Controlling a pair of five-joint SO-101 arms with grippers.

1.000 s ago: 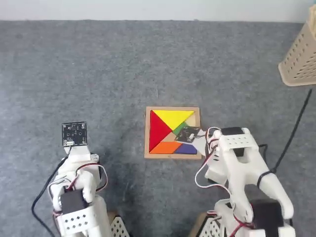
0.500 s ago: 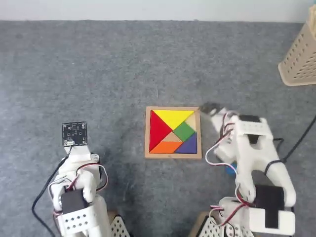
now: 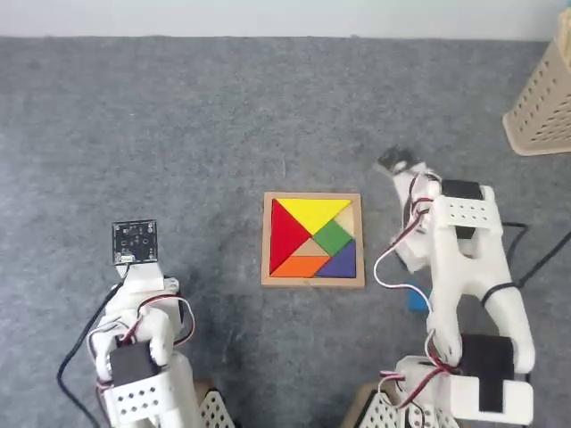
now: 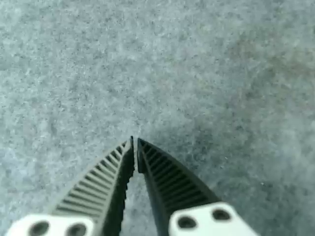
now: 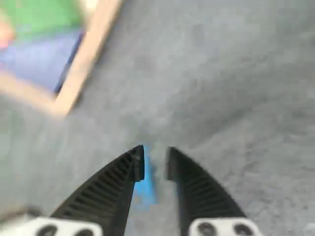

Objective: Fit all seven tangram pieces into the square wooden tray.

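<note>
The square wooden tray point(image 3: 267, 241) lies mid-table holding yellow point(image 3: 310, 213), red point(image 3: 285, 236), green point(image 3: 334, 237), orange point(image 3: 299, 266) and purple point(image 3: 340, 262) pieces; two small tan gaps show bare wood. A blue piece point(image 3: 417, 300) lies on the carpet right of the tray, partly under the right arm point(image 3: 459, 241). In the right wrist view my right gripper point(image 5: 155, 161) is narrowly open and holds nothing, with the blue piece point(image 5: 146, 189) on the carpet behind the gap and the tray's corner point(image 5: 74, 78) off to one side. My left gripper point(image 4: 135, 145) is shut over bare carpet, far left of the tray.
A perforated beige basket point(image 3: 542, 94) stands at the back right edge. A black cable point(image 3: 526, 254) trails beside the right arm. The left arm point(image 3: 136, 267) stands near the front left. Grey carpet covers the table all around.
The right arm has swung off the tray's right side, to the right and farther back. The green piece it covered now lies uncovered in the tray. The left arm has not moved.
</note>
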